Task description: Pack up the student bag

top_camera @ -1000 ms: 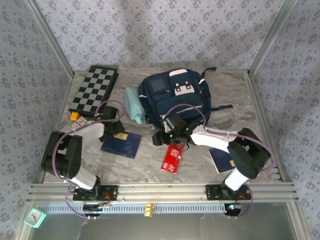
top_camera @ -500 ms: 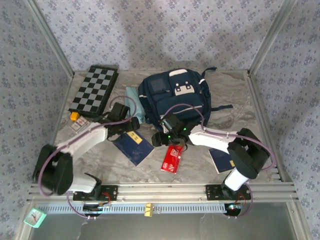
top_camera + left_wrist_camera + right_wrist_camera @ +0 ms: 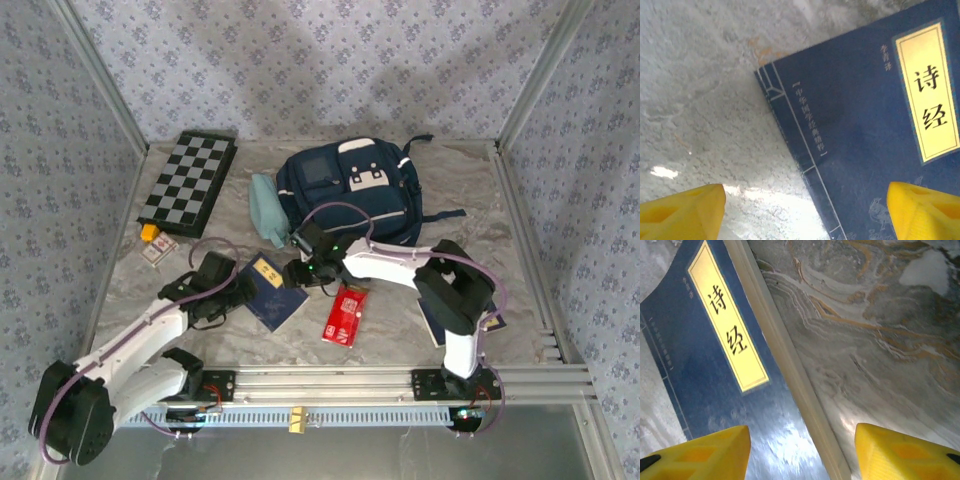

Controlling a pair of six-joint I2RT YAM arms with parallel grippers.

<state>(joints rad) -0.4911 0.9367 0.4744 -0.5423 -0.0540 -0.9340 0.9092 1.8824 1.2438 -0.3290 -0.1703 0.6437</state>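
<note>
Fingers (image 3: 682,210) apart on my left gripper (image 3: 805,215) and right gripper (image 3: 800,450), both straddling blue book (image 3: 875,140) edges; risk: opposing pulls tear cover.

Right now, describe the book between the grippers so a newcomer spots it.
Find the navy student bag at the back of the table. In front of it a dark-blue book lies flat between the left gripper and the right gripper. Unlike the red packet beside it, it bears a yellow title label.
</note>
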